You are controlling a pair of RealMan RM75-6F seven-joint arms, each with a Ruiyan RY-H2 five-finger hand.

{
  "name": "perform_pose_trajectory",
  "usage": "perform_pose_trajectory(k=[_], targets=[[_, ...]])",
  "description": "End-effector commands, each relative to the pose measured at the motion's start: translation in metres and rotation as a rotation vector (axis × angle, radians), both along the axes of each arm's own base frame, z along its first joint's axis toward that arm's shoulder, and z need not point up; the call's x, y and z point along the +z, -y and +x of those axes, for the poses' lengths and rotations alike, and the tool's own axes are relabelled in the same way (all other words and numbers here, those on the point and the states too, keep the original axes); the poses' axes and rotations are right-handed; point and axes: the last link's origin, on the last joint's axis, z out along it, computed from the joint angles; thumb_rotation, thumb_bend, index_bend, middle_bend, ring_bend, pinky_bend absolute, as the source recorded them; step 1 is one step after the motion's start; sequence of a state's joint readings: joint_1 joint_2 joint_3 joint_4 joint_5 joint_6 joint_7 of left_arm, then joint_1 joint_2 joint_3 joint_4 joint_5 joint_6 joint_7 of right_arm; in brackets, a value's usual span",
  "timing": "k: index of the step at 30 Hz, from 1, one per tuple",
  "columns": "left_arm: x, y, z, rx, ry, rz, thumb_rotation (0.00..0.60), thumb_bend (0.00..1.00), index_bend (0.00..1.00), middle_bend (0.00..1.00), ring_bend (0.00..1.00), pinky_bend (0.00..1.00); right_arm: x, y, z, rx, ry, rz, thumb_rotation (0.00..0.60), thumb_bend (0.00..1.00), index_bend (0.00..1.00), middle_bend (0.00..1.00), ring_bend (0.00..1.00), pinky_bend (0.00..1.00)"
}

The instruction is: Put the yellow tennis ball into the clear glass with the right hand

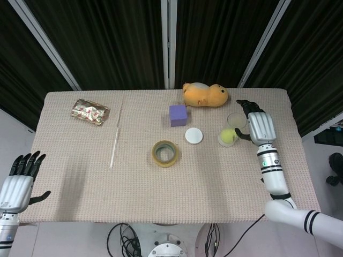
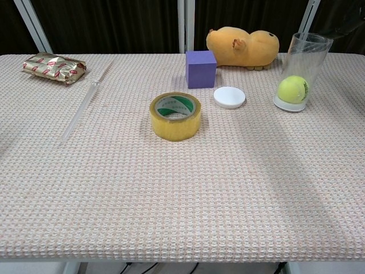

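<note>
The yellow tennis ball (image 2: 293, 89) lies at the bottom of the clear glass (image 2: 303, 54), which stands upright at the table's right rear. From above, the ball (image 1: 229, 136) shows through the glass (image 1: 236, 120). My right hand (image 1: 258, 125) hovers just right of the glass rim, its fingers apart and holding nothing. Only a dark fingertip of it shows at the top right of the chest view. My left hand (image 1: 19, 179) hangs off the table's front left corner with its fingers spread and empty.
A yellow tape roll (image 2: 175, 116) sits mid-table. A purple cube (image 2: 200, 68), a white disc (image 2: 229, 97) and an orange plush toy (image 2: 242, 47) lie left of the glass. A foil packet (image 2: 54, 67) and a clear rod (image 2: 86, 99) are at the far left.
</note>
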State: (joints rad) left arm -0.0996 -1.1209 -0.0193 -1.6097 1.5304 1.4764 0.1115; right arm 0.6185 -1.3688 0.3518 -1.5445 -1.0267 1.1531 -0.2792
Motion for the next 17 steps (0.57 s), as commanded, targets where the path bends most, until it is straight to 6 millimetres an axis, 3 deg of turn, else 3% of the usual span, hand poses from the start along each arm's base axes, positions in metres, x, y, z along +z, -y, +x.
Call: perform_pose_trajectory(k=[1,4,6,9,14,17], targets=[[0.000,0.000,0.000,-0.002,0.002,0.002,0.600,0.06,0.00,0.00,0.00,0.00,0.014,-0.021,-0.004,0.036,0.014,-0.024,0.600,0.17,0.14,0.16,0.12,0.36],[0.001,0.001,0.000,-0.008,0.007,0.012,0.600,0.06,0.00,0.00,0.00,0.00,0.025,-0.057,-0.016,0.071,-0.064,-0.023,0.600,0.15,0.09,0.12,0.05,0.28],[0.002,0.000,0.000,-0.010,0.012,0.019,0.600,0.06,0.00,0.00,0.00,0.00,0.032,-0.088,-0.034,0.062,-0.163,-0.003,0.600,0.11,0.02,0.04,0.00,0.15],[0.002,-0.001,-0.001,-0.016,0.019,0.026,0.600,0.06,0.00,0.00,0.00,0.00,0.039,-0.129,-0.060,0.006,-0.235,-0.007,0.600,0.07,0.00,0.00,0.00,0.01],[0.003,-0.007,-0.001,-0.033,0.020,0.028,0.600,0.06,0.00,0.00,0.00,0.00,0.039,-0.179,-0.101,-0.087,-0.267,-0.052,0.600,0.06,0.00,0.00,0.00,0.00],[0.003,-0.009,-0.002,-0.039,0.011,0.027,0.600,0.06,0.00,0.00,0.00,0.00,0.035,-0.193,-0.118,-0.110,-0.243,-0.061,0.600,0.05,0.00,0.00,0.00,0.00]])
